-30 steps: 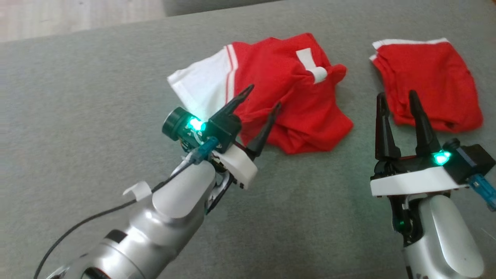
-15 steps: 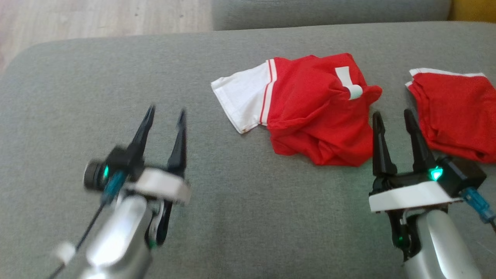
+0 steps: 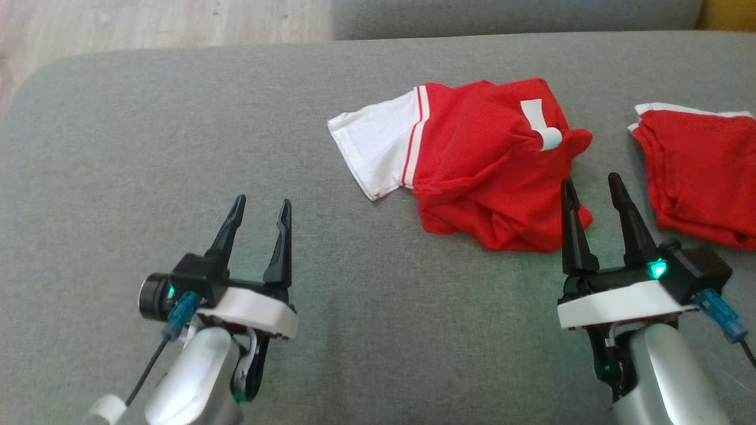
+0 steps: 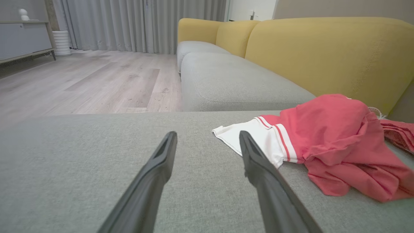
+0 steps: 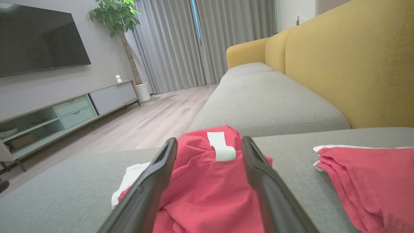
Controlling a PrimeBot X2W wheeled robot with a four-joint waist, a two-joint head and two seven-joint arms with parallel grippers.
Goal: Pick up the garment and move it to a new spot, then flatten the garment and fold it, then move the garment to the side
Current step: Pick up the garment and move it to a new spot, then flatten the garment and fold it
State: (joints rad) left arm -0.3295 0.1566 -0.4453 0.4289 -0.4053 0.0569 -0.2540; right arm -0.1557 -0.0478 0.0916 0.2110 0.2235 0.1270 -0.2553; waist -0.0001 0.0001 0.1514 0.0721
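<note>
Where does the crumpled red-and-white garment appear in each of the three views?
Head view: crumpled garment upper centre-right, on the grey seat.
Left wrist view: right half, middle height.
Right wrist view: bottom centre.
Shared landmark: the folded red garment lies just right of it in all three.

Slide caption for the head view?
Crumpled red-and-white garment on grey cushion; right gripper at its edge, left gripper apart, both jaws open.

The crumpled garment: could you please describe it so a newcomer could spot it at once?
Two red garments lie on the grey sofa seat. The crumpled garment is the left one, in a loose heap. Unlike the folded garment beside it, it has a white sleeve sticking out.
</note>
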